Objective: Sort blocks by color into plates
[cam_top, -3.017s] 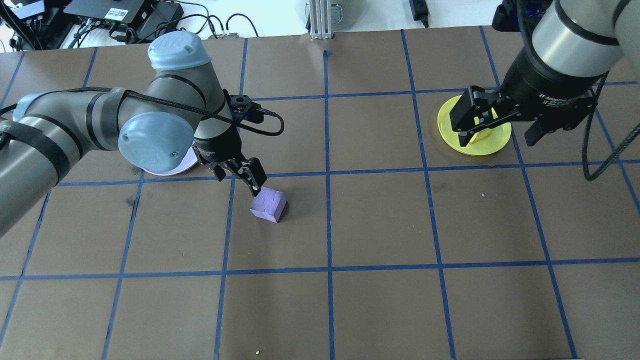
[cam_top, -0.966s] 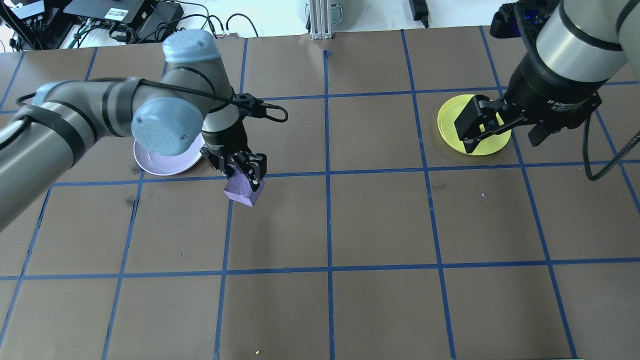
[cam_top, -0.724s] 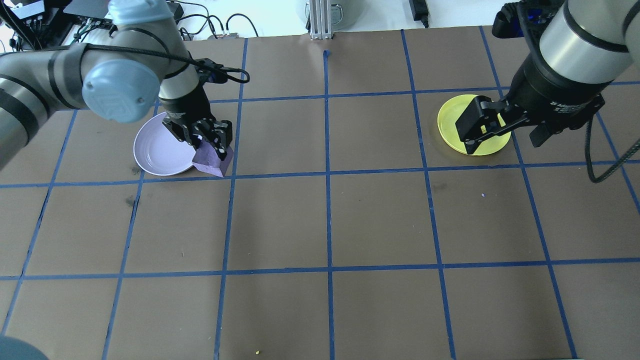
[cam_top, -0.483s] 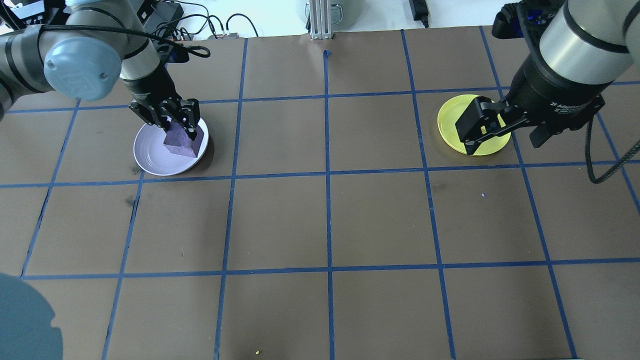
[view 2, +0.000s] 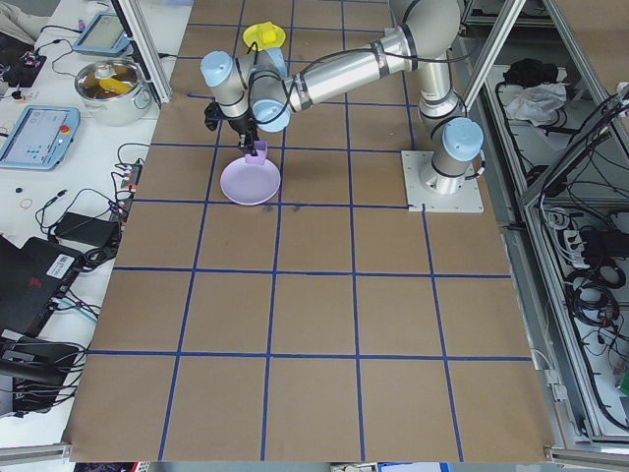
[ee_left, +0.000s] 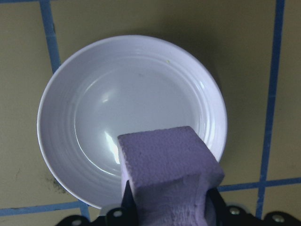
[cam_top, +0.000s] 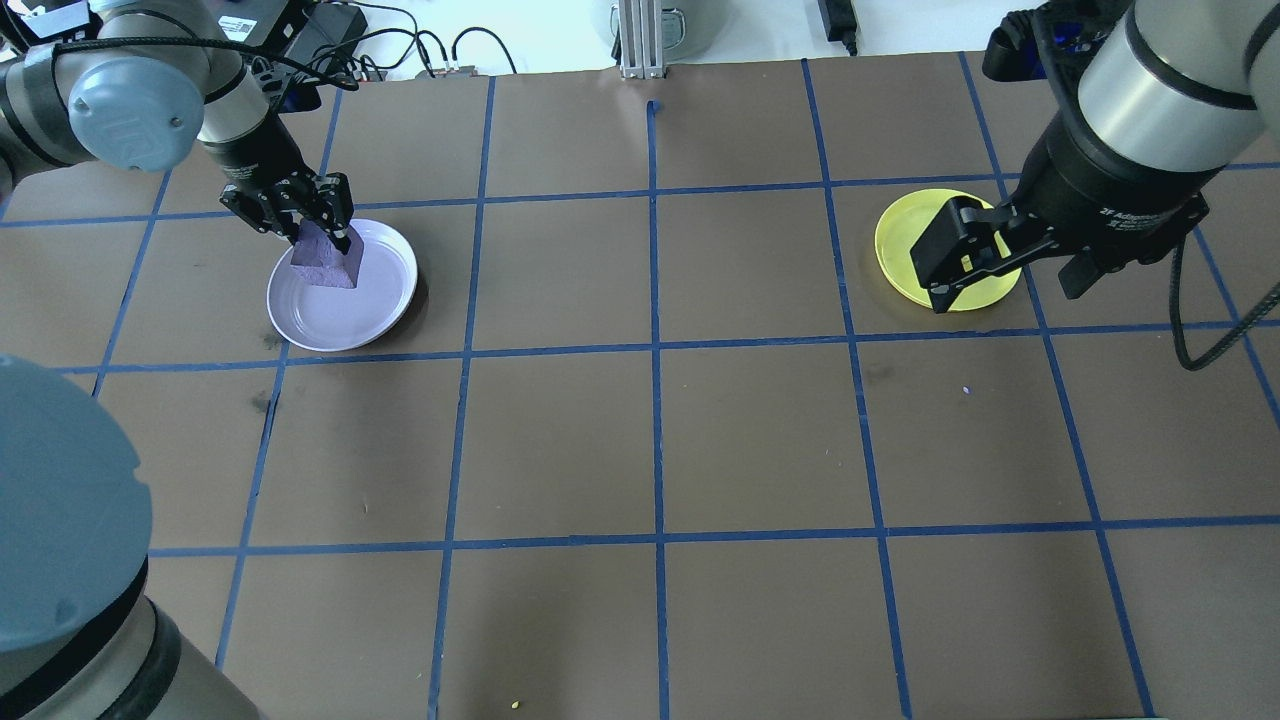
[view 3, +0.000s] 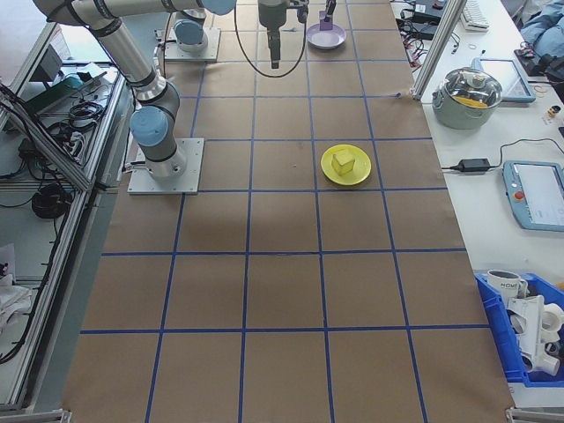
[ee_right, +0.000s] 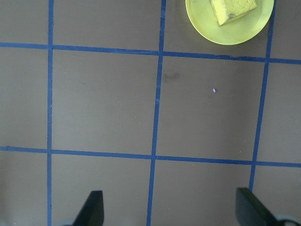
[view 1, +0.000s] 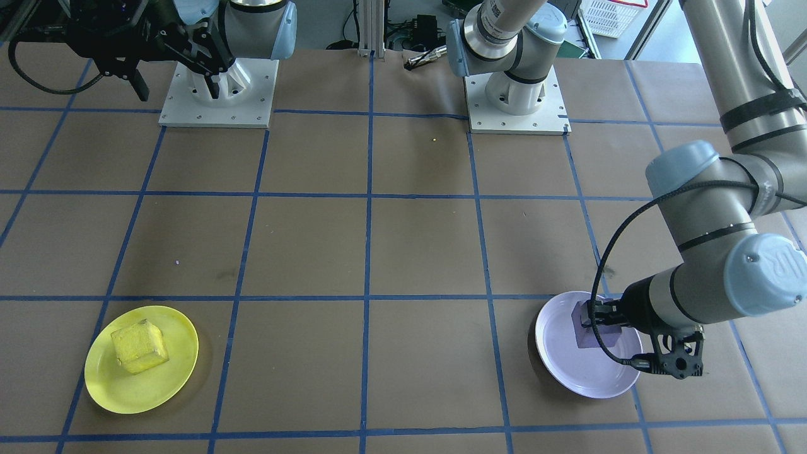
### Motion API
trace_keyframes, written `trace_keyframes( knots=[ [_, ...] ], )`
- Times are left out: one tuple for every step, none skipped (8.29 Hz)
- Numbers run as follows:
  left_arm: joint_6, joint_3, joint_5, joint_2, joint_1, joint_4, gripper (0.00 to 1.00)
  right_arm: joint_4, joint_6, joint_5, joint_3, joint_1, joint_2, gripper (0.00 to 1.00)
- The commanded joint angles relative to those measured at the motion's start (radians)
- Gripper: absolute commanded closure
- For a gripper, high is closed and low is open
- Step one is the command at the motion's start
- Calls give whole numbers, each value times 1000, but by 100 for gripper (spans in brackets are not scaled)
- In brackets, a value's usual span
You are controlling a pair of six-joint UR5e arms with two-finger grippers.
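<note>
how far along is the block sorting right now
Done: the yellow block lies in the yellow plate, and the right gripper is open and empty. In hand: the left gripper is shut on the purple block, held over the lavender plate. Left: release it there.

Bare tabletop point(cam_top: 650, 440) between plates, seemingly.

Brown table surface point(cam_top: 640, 440) crossed by blue tape grid point(cam_top: 655, 350). Two white mounting plates point(view 1: 217, 94) bolted at robot side. Beyond far table edge: steel pot with glass lid point(view 3: 473, 95), tablet-like pendant point(view 3: 536, 192), black power brick with cable point(view 3: 474, 164). Blue bin of mostly white pipe-like parts at near right corner in right-side view. Black boxes, tangled cables point(cam_top: 300, 40) off far left edge. Aluminium post point(cam_top: 640, 40) at far centre.
</note>
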Motion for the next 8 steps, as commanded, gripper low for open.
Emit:
trace_keyframes(
  knots=[
    [-5, 19, -2, -95, 20, 89, 100, 1, 0, -1, 4, 0, 0, 0],
    [-6, 19, -3, -98, 20, 90, 7, 1, 0, -1, 5, 0, 1, 0],
    [-11, 19, -26, -77, 14, 83, 0, 1, 0, -2, 5, 0, 0, 0],
    [-14, 19, -32, -58, 8, 61, 0, 1, 0, -2, 5, 0, -2, 0],
    [-12, 18, -34, -32, 16, 54, 0, 1, 0, -1, 5, 2, 0, 0],
    [-14, 19, -32, -5, 14, 43, 0, 1, 0, 1, 5, 2, 3, 0],
    [-67, 21, -29, 55, 11, -21, 0, 1, 0, 1, 5, 2, 6, 0],
    [-128, 18, -25, 133, 5, -89, 0, 1, -27, 7, 8, 2, 9, 0]
  ],
)
